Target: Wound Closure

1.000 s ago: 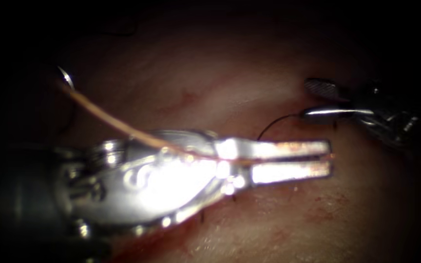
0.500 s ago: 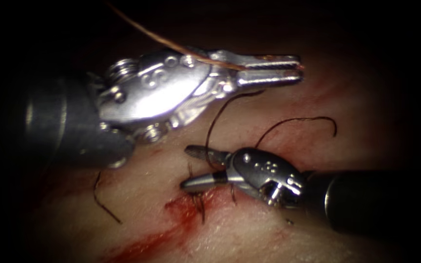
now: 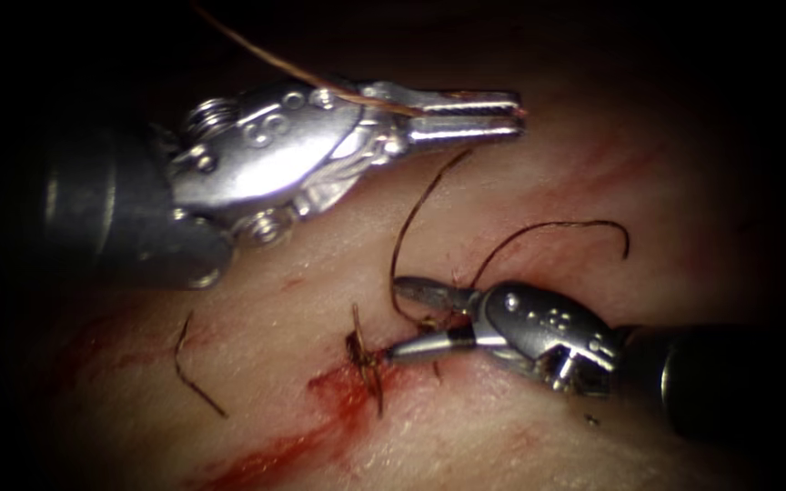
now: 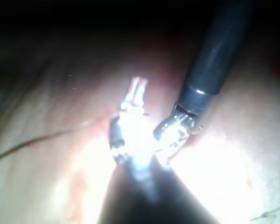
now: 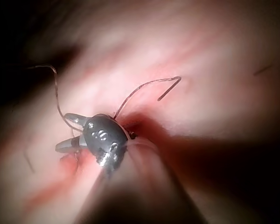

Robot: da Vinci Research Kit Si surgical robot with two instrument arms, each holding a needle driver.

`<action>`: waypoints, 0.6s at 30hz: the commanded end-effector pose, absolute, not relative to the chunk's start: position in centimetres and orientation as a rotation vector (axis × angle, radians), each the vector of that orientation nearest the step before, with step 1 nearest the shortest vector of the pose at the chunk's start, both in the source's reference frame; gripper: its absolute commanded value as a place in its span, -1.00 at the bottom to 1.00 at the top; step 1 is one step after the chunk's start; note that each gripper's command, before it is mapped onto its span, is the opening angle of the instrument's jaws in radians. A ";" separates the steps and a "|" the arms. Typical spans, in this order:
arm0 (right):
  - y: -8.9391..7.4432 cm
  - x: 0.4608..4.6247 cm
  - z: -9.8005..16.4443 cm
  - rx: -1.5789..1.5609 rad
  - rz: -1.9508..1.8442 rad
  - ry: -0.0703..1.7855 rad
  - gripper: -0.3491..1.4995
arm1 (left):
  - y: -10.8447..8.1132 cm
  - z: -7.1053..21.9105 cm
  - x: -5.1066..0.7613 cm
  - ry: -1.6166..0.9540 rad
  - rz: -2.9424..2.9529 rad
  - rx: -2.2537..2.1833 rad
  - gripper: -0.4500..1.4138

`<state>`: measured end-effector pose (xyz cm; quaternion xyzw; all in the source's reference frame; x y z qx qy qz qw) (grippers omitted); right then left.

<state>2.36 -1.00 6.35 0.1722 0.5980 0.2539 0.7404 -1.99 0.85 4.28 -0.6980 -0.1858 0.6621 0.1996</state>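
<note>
On the tissue (image 3: 520,164), red fluid (image 3: 320,427) streaks the cut. The left tool (image 3: 513,114) clamps pale thread (image 3: 266,56). The right tool (image 3: 395,318) gapes empty around dark thread (image 3: 407,227); the needle's whereabouts cannot be told.

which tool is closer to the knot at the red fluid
Right. The right tool has its open fingers almost touching the knot, just to its right. The left tool is well above it, shut on a thread.
</note>
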 end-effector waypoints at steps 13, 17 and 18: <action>-0.5 1.95 6.5 0.352 0.582 1.242 0.84 | 0.6 4.2 -1.87 -0.544 1.869 -1.930 -1.00; -0.5 2.11 6.6 0.325 0.600 1.251 0.84 | 0.6 4.1 -1.94 -0.553 1.866 -1.935 -1.00; -0.4 2.22 6.7 0.313 0.607 1.251 0.82 | 0.6 4.1 -1.97 -0.566 1.862 -1.943 -1.00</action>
